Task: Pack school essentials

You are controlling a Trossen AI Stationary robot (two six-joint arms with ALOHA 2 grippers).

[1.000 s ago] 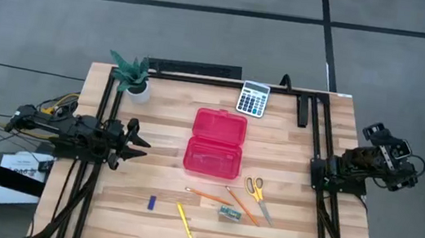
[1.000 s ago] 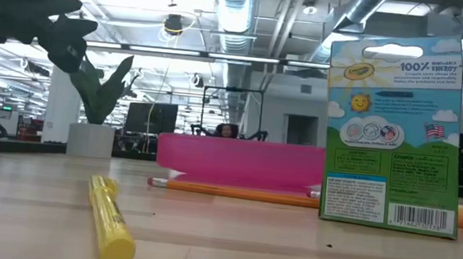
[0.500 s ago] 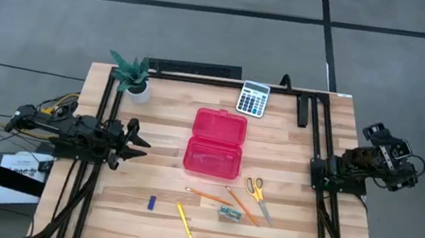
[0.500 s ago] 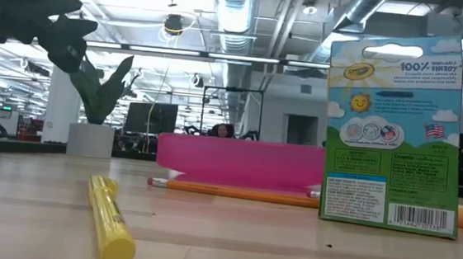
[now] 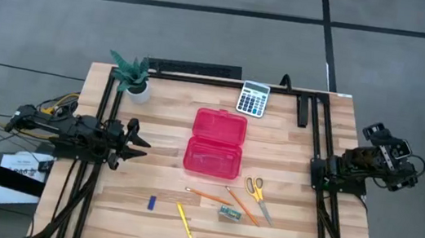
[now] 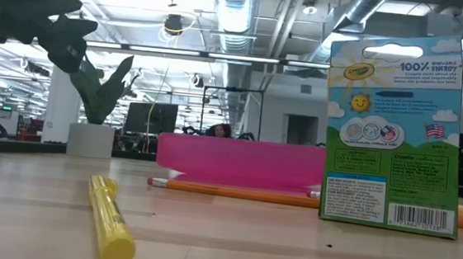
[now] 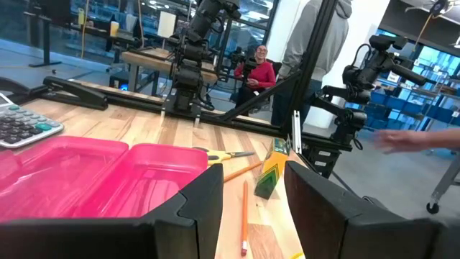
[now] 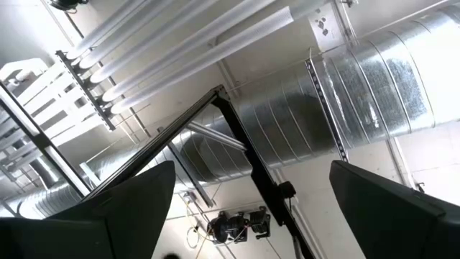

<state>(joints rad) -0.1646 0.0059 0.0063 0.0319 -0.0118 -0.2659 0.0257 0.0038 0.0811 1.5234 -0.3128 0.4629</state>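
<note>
Crayons come first: the green-yellow crayon box (image 6: 394, 134) is standing upright near the table's front edge, and the low view is giving its back panel, where "100% renewable energy" and a barcode are readable under a sun drawing. From above the same box (image 5: 229, 213) is showing only as a tiny green patch, its print unreadable. Thin orange pencils (image 5: 222, 199) are lying just beside it, with the yellow-orange-handled scissors (image 5: 256, 195) to their right. The yellow pencil-like stick (image 6: 110, 220) is lying in front in the low view; both views are showing the tiny blue piece (image 5: 151, 203) left of it. Behind these, the red plastic hinged case (image 5: 216, 143) is sitting at mid-table, and the grey calculator (image 5: 253, 99) near the far edge, a potted plant (image 5: 132, 74) at the far left corner. All are resting on the wooden table (image 5: 153, 136).

The left gripper (image 5: 137, 144) is hanging at the table's left edge, its fingers (image 7: 194, 208) spread and empty; only its wrist view is catching a person in red (image 7: 260, 70) seated beyond. The right gripper (image 5: 381, 141) is waiting off the right edge, pointing at ceiling ducts, released.
</note>
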